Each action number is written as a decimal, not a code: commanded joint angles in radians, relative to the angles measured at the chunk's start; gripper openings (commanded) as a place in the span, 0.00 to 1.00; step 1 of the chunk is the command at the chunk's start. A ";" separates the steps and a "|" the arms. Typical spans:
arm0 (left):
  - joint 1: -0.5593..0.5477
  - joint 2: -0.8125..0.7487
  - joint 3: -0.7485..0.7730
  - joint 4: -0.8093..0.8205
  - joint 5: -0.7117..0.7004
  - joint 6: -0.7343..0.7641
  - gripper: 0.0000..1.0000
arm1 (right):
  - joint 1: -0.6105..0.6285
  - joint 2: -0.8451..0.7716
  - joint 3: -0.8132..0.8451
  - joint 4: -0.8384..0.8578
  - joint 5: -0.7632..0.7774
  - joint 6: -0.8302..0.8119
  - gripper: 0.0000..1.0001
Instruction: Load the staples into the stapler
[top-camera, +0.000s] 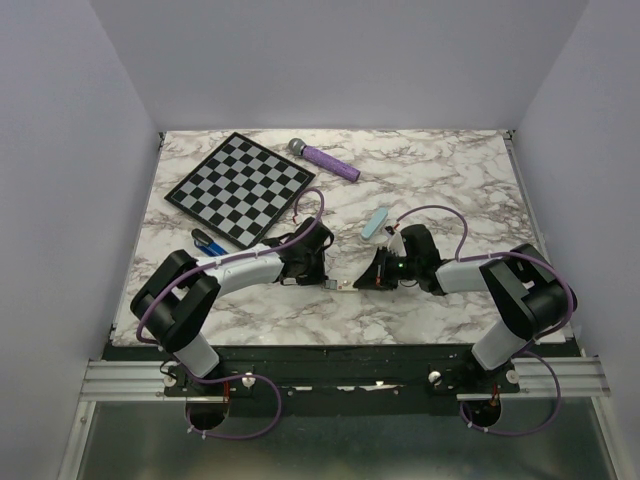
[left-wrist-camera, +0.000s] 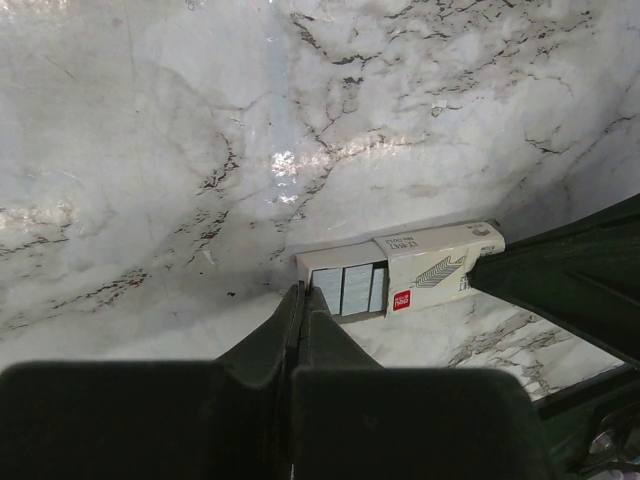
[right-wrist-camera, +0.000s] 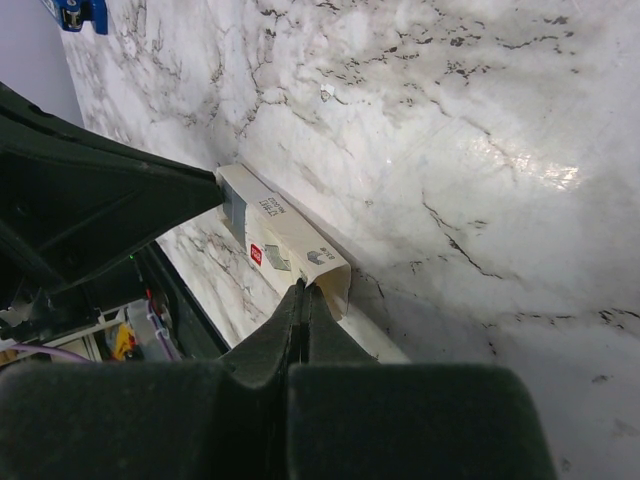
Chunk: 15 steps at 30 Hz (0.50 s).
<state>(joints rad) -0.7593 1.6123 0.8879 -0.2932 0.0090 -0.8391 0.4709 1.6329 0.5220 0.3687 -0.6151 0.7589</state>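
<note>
**Table** (top-camera: 450, 190): flat slab, white marble pattern with grey and brown veins, glossy, showing a bright glare patch in both wrist views.

**Stapler** (top-camera: 208, 243): small, dark blue with black parts. Lies flat at the left of the table, just near of the chessboard's near corner. Well apart from both grippers; nothing touches it.

**Box** (left-wrist-camera: 430, 265): small cream cardboard sleeve, oblong, with a red label and a grey leaf print. Rests on the table near its middle, between the two grippers. Its inner tray is drawn partly out toward the left.

**Staples** (left-wrist-camera: 350, 288): silver metal strips, ribbed, packed side by side in the exposed tray.

**Left gripper** (left-wrist-camera: 303, 292): black, wedge-shaped fingers pressed together with only a thin seam between them, tips pinching the tray's open end.

**Right gripper** (right-wrist-camera: 305, 290): same black fingers, likewise closed to a thin seam, tips nipping the sleeve's right end wall.

**Chessboard** (top-camera: 240, 188): thin square board, black and pale grey checks, dark border, set cornerwise at far left.

**Microphone** (top-camera: 323, 159): purple cylinder with a grey mesh ball head, lying far of centre, just right of the chessboard.

**Bar** (top-camera: 376, 222): pale blue, flat, rounded ends, lying slantwise just far of the right gripper.
</note>
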 joint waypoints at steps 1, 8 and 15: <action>0.005 -0.020 -0.018 -0.015 -0.001 0.001 0.00 | -0.005 -0.016 0.009 -0.017 0.009 -0.024 0.01; 0.005 -0.034 -0.014 -0.055 -0.067 0.020 0.00 | -0.005 -0.045 0.022 -0.094 0.049 -0.052 0.01; 0.008 -0.037 -0.021 -0.061 -0.073 0.023 0.00 | -0.008 -0.064 0.027 -0.131 0.074 -0.072 0.01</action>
<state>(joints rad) -0.7586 1.6028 0.8871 -0.3225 -0.0280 -0.8307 0.4709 1.5902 0.5335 0.2905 -0.5865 0.7219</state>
